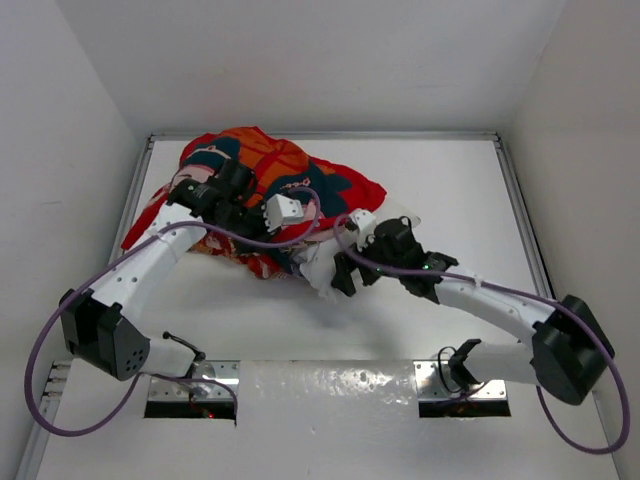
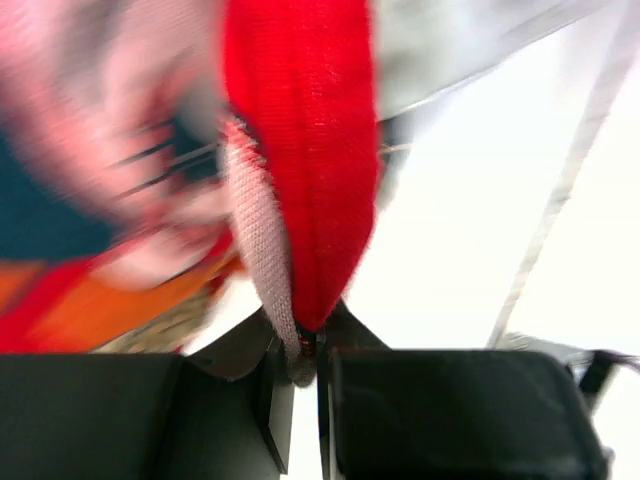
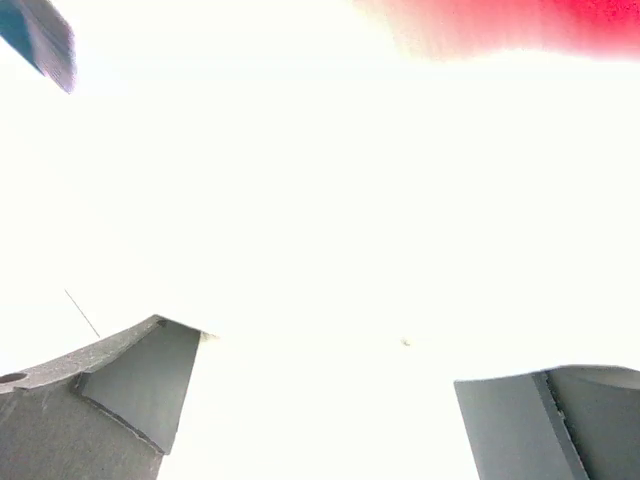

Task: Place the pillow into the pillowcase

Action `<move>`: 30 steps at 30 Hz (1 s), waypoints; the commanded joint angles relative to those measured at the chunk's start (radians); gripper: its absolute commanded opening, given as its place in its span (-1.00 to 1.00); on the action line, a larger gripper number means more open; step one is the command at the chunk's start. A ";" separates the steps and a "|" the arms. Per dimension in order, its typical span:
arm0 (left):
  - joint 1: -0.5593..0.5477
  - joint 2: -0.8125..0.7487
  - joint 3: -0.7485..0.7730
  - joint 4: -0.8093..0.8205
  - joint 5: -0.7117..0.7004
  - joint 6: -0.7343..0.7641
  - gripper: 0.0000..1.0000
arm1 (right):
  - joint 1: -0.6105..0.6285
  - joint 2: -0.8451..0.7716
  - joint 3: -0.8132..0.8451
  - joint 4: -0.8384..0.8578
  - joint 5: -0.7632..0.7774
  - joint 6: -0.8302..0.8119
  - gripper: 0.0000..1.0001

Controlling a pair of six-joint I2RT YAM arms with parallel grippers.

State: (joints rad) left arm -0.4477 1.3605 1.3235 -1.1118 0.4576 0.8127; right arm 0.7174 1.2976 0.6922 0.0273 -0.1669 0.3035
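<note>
The red printed pillowcase (image 1: 268,178) lies bunched at the back left of the table. My left gripper (image 1: 250,222) is on it; in the left wrist view this gripper (image 2: 305,350) is shut on a fold of the pillowcase's red hem (image 2: 300,150), pink inside showing. The white pillow (image 1: 322,270) is mostly hidden under the cloth, with only its front right part showing. My right gripper (image 1: 345,274) is open and pressed against the pillow. In the right wrist view the gripper (image 3: 325,360) is open, white pillow (image 3: 320,200) fills the view, and a red edge of pillowcase (image 3: 520,20) is at the top.
White walls enclose the table (image 1: 460,180) on three sides, with a metal rail (image 1: 520,210) along the right edge. Purple cables loop from both arms. The arm bases stand at the near edge.
</note>
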 commanded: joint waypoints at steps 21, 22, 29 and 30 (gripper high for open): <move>-0.003 0.178 0.591 -0.163 0.091 -0.029 1.00 | -0.564 -0.245 -0.226 0.222 -0.190 0.540 0.98; -0.038 0.239 0.636 -0.102 0.101 -0.081 0.99 | -0.572 -0.230 -0.235 0.267 -0.178 0.615 0.98; -0.293 0.454 0.619 0.261 -0.151 -0.263 0.99 | -0.579 -0.055 -0.243 0.485 -0.077 0.677 0.98; -0.319 0.472 0.615 0.352 -0.180 -0.279 1.00 | -0.579 -0.038 -0.240 0.487 -0.066 0.674 0.98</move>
State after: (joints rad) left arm -0.7029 1.7519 1.9842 -0.9730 0.3733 0.6353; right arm 0.1398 1.2118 0.4248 0.3576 -0.2604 0.9245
